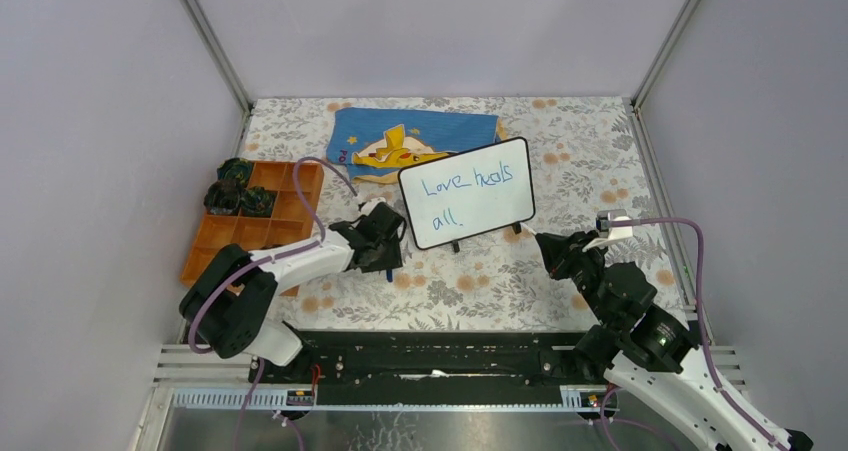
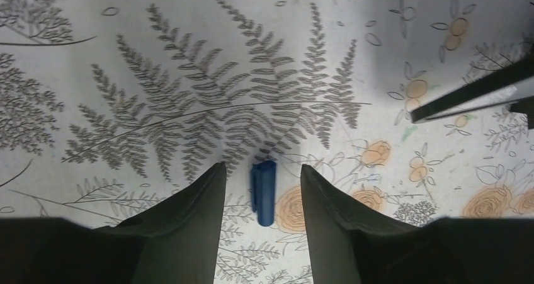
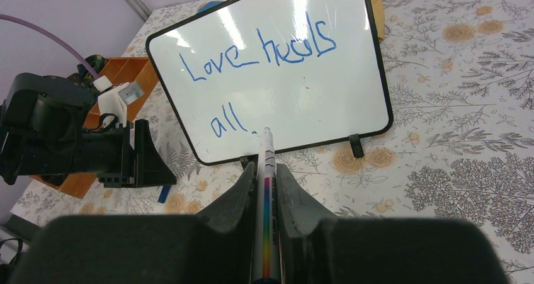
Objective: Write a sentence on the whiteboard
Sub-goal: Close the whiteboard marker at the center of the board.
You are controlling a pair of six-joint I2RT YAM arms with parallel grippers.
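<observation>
Right wrist view: the right gripper point(image 3: 266, 168) is clamped on a white marker with a rainbow stripe point(image 3: 266, 147). Its long axis runs along the fingers, tip aimed at the small black-rimmed whiteboard point(image 3: 340, 89) standing ahead, long side crosswise. Its blue handwritten sentence point(image 3: 261, 54) looks finished. The left gripper point(image 2: 262, 167), jaws wide, straddles a blue pen cap point(image 2: 264, 199); capping seems next, which calls for closing squarely on it.
</observation>
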